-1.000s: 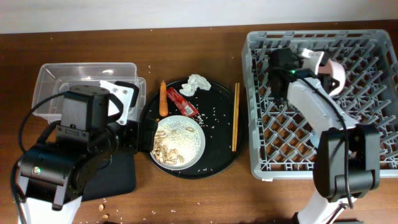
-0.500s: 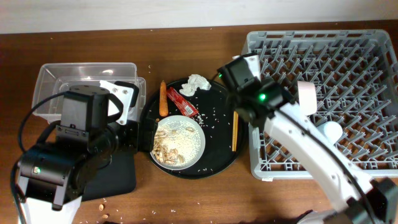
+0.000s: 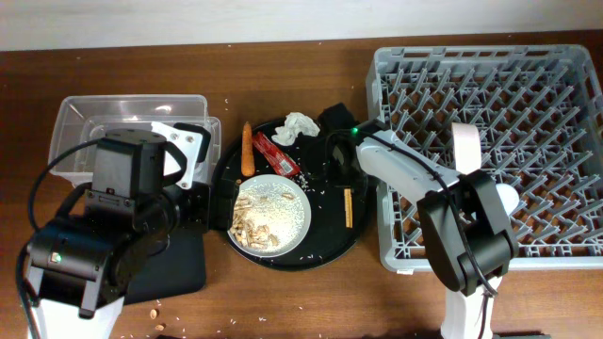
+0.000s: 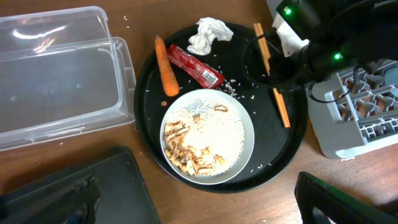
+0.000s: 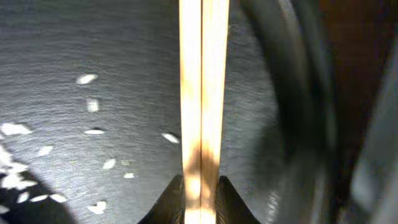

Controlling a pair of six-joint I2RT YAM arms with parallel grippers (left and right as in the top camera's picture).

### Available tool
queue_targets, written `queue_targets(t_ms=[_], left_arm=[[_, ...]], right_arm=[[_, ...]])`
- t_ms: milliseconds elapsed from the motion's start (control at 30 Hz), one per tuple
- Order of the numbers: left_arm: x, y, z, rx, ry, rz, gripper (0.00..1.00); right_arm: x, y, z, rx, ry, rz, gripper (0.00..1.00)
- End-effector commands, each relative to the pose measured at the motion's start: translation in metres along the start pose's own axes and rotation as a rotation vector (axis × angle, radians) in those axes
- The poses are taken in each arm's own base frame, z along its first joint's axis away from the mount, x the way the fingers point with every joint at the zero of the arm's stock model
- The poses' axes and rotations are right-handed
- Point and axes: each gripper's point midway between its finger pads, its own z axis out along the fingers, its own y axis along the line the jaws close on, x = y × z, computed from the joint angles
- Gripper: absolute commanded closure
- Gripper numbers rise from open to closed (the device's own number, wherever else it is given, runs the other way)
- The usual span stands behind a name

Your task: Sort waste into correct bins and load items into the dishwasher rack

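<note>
Now the right pincer (image 5: 200,200) is partly open astride the wooden chopsticks (image 5: 203,87), one fingertip on each side; the pair lies on the round black tray (image 3: 325,252) near its right rim, just beside the dishwasher rack (image 3: 537,66); rice grains (image 5: 87,79) dot the tray alongside; the left pincer (image 4: 198,202) hangs released, fingers spread wide, near the clear tub (image 3: 85,118).

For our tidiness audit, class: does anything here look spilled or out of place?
Yes. Rice grains lie scattered across the round black tray outside the bowl, and crumbs dot the table.
</note>
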Motion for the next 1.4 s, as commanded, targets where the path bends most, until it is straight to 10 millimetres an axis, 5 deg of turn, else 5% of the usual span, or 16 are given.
queue_targets(t_ms=[0,100,300,500,567,667,733,800,900,933,1000,1033,1100,1167,1267,1367], left_arm=[[-0.003,0.001,-0.004,-0.009,-0.015,-0.004,0.01],[-0.003,0.001,-0.004,-0.009,-0.015,-0.004,0.01],[-0.003,0.001,-0.004,-0.009,-0.015,-0.004,0.01],[-0.003,0.001,-0.004,-0.009,-0.015,-0.004,0.01],[-0.003,0.001,-0.004,-0.009,-0.015,-0.004,0.01],[-0.003,0.001,-0.004,-0.009,-0.015,-0.004,0.01],[-0.003,0.001,-0.004,-0.009,-0.015,-0.004,0.01],[-0.003,0.001,-0.004,-0.009,-0.015,-0.004,0.01],[-0.003,0.001,-0.004,-0.009,-0.015,-0.004,0.01],[-0.003,0.001,-0.004,-0.009,-0.015,-0.003,0.01],[-0.003,0.001,-0.004,-0.009,-0.015,-0.004,0.01],[-0.003,0.001,-0.004,-0.009,-0.015,-0.004,0.01],[-0.003,0.001,-0.004,-0.009,-0.015,-0.004,0.01],[-0.003,0.001,-0.004,-0.009,-0.015,-0.004,0.01],[-0.003,0.001,-0.004,-0.009,-0.015,-0.004,0.01],[-0.003,0.001,-0.004,-0.009,-0.015,-0.004,0.01]], right_arm=[[-0.001,0.001,-0.006,-0.005,-0.01,-0.046,0.61],[-0.012,0.012,-0.043,-0.075,-0.096,-0.088,0.62],[0.009,0.011,0.009,-0.063,0.025,-0.083,0.77],[0.006,0.018,0.005,-0.099,0.02,-0.084,0.96],[-0.011,0.025,-0.035,-0.139,-0.07,-0.085,0.96],[-0.038,0.023,-0.152,-0.225,-0.345,-0.101,0.96],[-0.046,-0.034,-0.195,-0.064,-0.474,-0.014,0.96],[-0.05,-0.084,-0.179,0.055,-0.42,-0.037,0.96],[-0.04,-0.112,-0.122,0.108,-0.221,-0.005,0.95],[-0.036,-0.113,-0.113,0.119,-0.188,-0.007,0.71],[-0.038,-0.096,-0.129,0.036,-0.217,-0.019,0.44],[-0.038,-0.066,-0.158,-0.07,-0.286,-0.065,0.37],[-0.027,-0.015,-0.158,-0.139,-0.297,-0.162,0.37],[-0.019,0.009,-0.114,-0.075,-0.242,-0.183,0.41],[-0.03,0.0,-0.055,0.032,-0.19,-0.097,0.45],[-0.011,0.007,-0.001,0.0,-0.041,-0.104,0.6]])
